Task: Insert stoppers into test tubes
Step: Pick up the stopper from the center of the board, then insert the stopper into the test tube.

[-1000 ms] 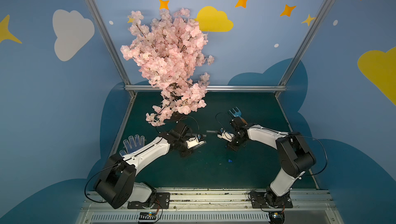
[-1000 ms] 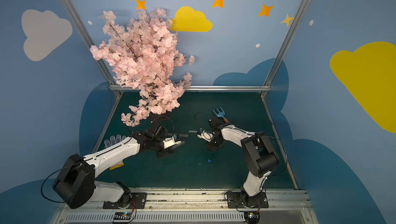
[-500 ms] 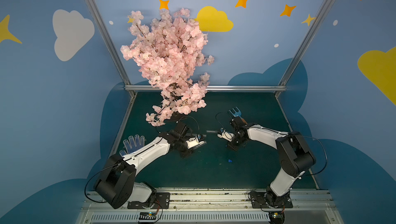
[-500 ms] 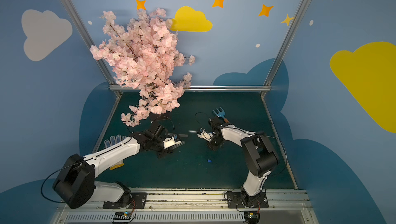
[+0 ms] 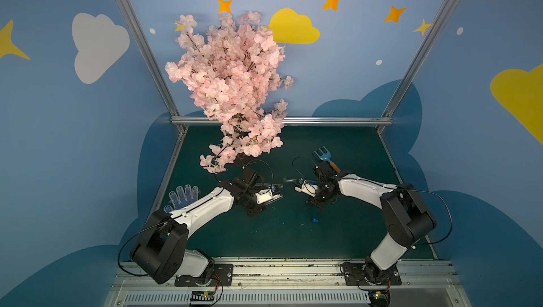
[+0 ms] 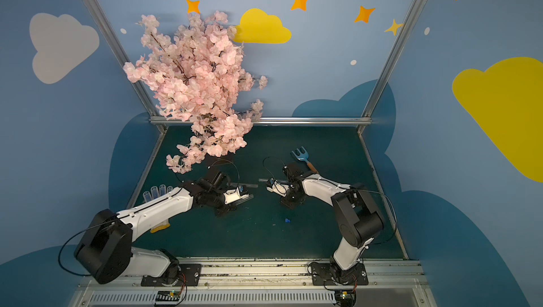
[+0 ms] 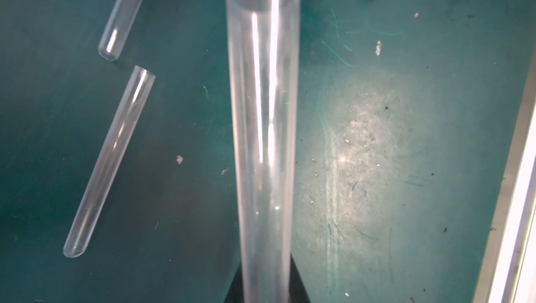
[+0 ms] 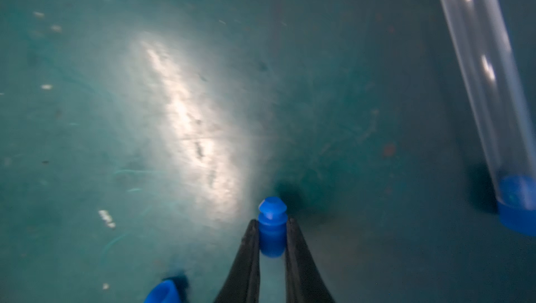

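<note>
My left gripper (image 7: 265,287) is shut on the lower part of a clear test tube (image 7: 264,130), whose open mouth points away from the wrist. Two more test tubes (image 7: 107,162) (image 7: 124,11) lie on the green mat beside it. My right gripper (image 8: 272,223) is shut on a blue stopper (image 8: 272,230), narrow end forward, just above the mat. A lying tube (image 8: 487,84) has a blue stopper (image 8: 519,208) in its mouth. Another loose stopper (image 8: 164,292) lies near the right fingers. In both top views the grippers (image 5: 274,199) (image 5: 297,188) face each other mid-table.
A pink blossom tree (image 5: 235,85) overhangs the back left of the mat. A blue toy rake (image 5: 323,157) lies behind the right arm, a dotted glove (image 5: 183,197) under the left arm. One stopper (image 5: 315,220) sits nearer the front. A metal rail (image 7: 516,200) edges the mat.
The right gripper's jaws have closed in on the blue stopper. Both arms have stayed almost where they were, and the left gripper still holds its tube.
</note>
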Controlling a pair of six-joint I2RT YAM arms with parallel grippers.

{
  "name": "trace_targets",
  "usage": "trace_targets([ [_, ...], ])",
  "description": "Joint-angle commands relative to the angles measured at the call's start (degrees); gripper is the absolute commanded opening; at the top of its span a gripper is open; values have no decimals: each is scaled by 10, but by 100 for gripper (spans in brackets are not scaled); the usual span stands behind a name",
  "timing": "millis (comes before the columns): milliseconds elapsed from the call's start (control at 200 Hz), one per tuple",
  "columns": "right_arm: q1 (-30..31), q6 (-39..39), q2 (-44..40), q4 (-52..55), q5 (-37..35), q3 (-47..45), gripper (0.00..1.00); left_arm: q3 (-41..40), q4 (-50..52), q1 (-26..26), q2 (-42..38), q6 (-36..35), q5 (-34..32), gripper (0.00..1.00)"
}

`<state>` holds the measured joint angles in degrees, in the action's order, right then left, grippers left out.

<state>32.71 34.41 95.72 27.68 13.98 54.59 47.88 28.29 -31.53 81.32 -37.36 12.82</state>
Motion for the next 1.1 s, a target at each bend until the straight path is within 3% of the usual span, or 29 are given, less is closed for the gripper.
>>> trace_targets([
  [0,7,17,-38,-18,38,-9,12,-1,15,-4,5,-29,-22,2],
  [576,66,-22,-111,-23,159,-4,13,-71,-131,-91,-62,-139,-155,2],
  [1096,89,-20,-123,-28,167,-6,12,-85,-162,-119,-60,-185,-191,2],
])
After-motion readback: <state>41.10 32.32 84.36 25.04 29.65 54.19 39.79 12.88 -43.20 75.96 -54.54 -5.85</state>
